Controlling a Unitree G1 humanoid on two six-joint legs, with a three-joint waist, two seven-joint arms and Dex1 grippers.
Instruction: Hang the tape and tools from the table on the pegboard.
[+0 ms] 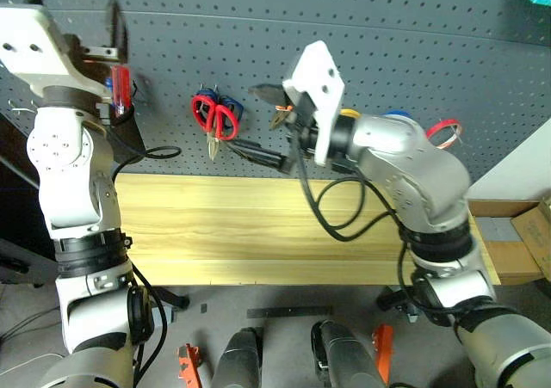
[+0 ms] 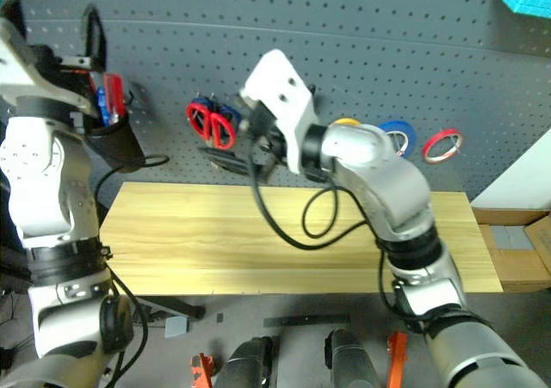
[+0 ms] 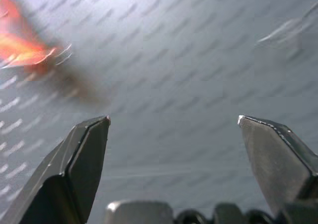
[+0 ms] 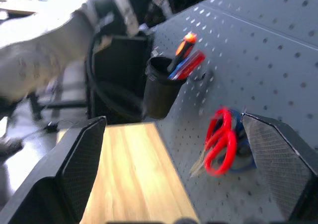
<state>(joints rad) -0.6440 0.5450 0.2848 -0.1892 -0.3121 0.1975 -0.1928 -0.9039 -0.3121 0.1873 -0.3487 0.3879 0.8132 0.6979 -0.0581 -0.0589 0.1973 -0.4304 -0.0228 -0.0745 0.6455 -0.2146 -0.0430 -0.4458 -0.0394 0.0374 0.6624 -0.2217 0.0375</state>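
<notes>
Last hanging step apparently finished: both hands, left hand (image 3: pixel 171 129) and right hand (image 4: pixel 174 134), gaping, gripping nothing; counter (image 1: pixel 258 233) bare; next, retreating from pegboard (image 1: pixel 387 44).

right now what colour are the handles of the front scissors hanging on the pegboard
Red, clearest in the right wrist view: scissors on the pegboard.

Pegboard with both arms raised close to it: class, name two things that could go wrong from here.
1. The right gripper, jaws open, points toward the red-handled scissors on the pegboard; a swing might knock them off.
2. The left gripper, jaws open, is close to the black cup of tools; withdrawing carelessly could bump it.
</notes>
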